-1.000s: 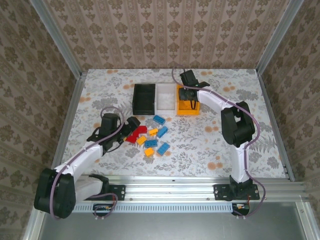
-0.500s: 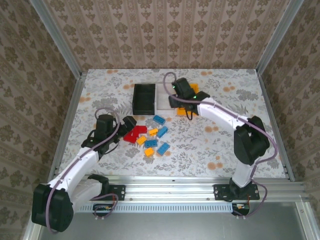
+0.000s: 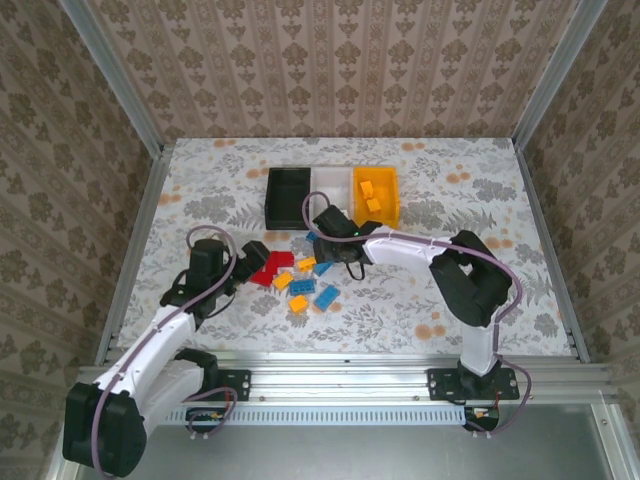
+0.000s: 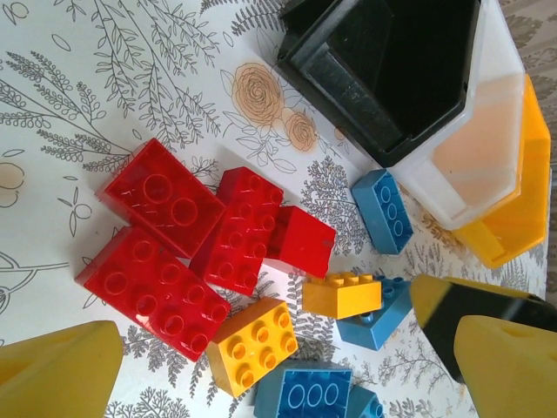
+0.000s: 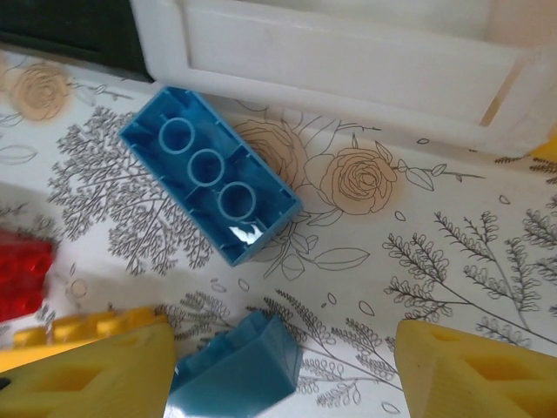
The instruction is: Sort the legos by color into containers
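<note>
Floral counter (image 3: 450, 290) carries three bins in row at far side: black bin (image 3: 288, 195), white bin (image 3: 332, 190), orange-yellow bin (image 3: 384, 212), last with two yellow legos (image 3: 369, 196) inside. We see left pincer (image 4: 278, 366) spread wide, empty, above red legos (image 4: 174, 252). Right pincer (image 5: 283, 374) wide apart, gripping nothing. Tilted blue lego (image 5: 231, 374) lies between its fingers, upturned blue lego (image 5: 209, 187) just beside white bin.

Standing in a row at the far middle of the table (image 3: 450, 290), touching side to side: left bin (image 3: 288, 200), middle bin (image 3: 332, 185), right bin (image 3: 388, 210). Lying in the right bin: two bricks (image 3: 367, 187). Lying loose just before the bins: a cluster of bricks (image 3: 300, 285), one brick (image 5: 209, 185) sitting close before the middle bin. Hanging over the cluster's left edge: left gripper (image 3: 255, 250). Hanging over its far right: right gripper (image 3: 325, 240).
</note>
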`<state>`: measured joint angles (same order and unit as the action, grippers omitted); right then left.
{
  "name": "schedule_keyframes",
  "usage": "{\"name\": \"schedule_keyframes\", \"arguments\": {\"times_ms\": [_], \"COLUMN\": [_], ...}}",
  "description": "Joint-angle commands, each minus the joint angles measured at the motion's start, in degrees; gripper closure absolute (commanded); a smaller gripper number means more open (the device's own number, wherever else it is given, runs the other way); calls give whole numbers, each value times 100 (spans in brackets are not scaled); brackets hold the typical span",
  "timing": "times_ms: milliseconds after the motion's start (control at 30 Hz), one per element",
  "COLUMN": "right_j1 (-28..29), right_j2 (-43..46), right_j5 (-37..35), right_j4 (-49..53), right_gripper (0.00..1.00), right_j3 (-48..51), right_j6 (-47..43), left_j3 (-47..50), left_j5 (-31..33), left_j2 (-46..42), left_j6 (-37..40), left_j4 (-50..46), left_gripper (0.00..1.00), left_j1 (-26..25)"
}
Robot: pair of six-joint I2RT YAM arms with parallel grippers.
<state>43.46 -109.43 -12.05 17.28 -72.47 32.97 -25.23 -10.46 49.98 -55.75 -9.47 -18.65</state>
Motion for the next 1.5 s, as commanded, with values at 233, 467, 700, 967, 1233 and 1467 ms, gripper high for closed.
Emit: {"name": "schedule_keyframes", "arguments": {"times_ms": [233, 467, 700, 967, 1233, 1467], "right_j1": [135, 191, 238, 432, 629, 732], "right_j2": [-90, 220, 721, 775, 670, 560], "right_j5": [-458, -372, -40, 854, 289, -223], "right_j4": [-465, -514, -444, 27, 703, 782], "right_gripper": [40, 54, 37, 31, 32, 51], "right_j3": [515, 964, 1130, 936, 1012, 1048], "right_j6": [992, 992, 349, -449, -379, -529], "left_j3": [69, 203, 190, 265, 247, 230], "left_j5": [126, 158, 134, 41, -107, -60], "left_j2": [-548, -625, -617, -457, -354, -379], "left_j6": [-6, -121, -103, -190, -148, -138], "left_j4": [-324, -182, -221, 33, -28, -19], "left_gripper": [0, 0, 0, 0, 0, 0], "left_j1": [64, 73, 73, 55, 33, 37]}}
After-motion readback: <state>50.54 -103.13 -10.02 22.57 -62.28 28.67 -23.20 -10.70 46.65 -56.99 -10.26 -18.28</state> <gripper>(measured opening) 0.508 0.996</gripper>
